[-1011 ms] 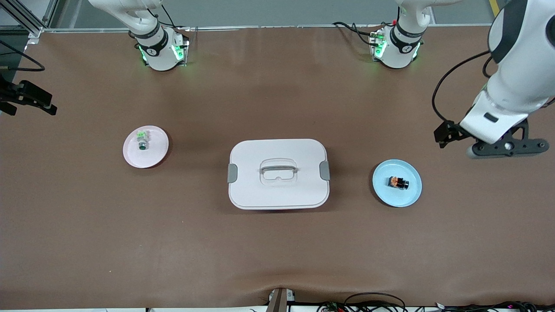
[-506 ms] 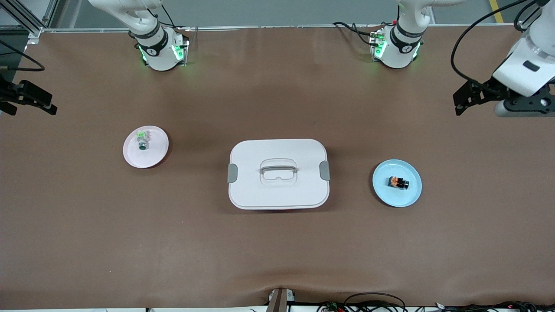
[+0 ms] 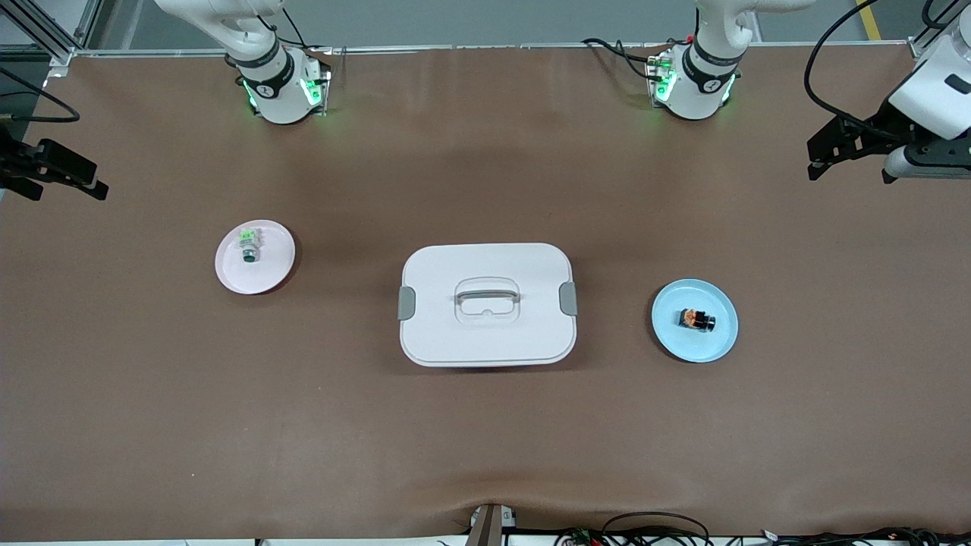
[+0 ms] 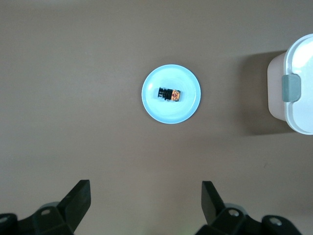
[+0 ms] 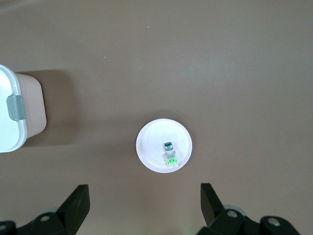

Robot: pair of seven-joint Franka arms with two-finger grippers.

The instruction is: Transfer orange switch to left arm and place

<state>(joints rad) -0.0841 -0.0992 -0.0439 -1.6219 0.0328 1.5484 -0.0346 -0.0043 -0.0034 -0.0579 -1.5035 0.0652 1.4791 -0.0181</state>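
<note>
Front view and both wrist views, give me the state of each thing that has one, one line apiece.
Large white plastic box: lid on, both grey latches down.
Tiny black orange switch: lying on the round blue plate, untouched.
Small green-and-white component: resting on the round pink plate.
Left hand: open, empty, high over the table.
Right hand: open, empty, high over the table.

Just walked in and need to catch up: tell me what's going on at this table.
Nothing is held right now. The orange switch lies on a blue plate toward the left arm's end, with the closed white box mid-table. A green-and-white component sits on a pink plate toward the right arm's end. The left gripper and right gripper hang open, high over their own plates.
</note>
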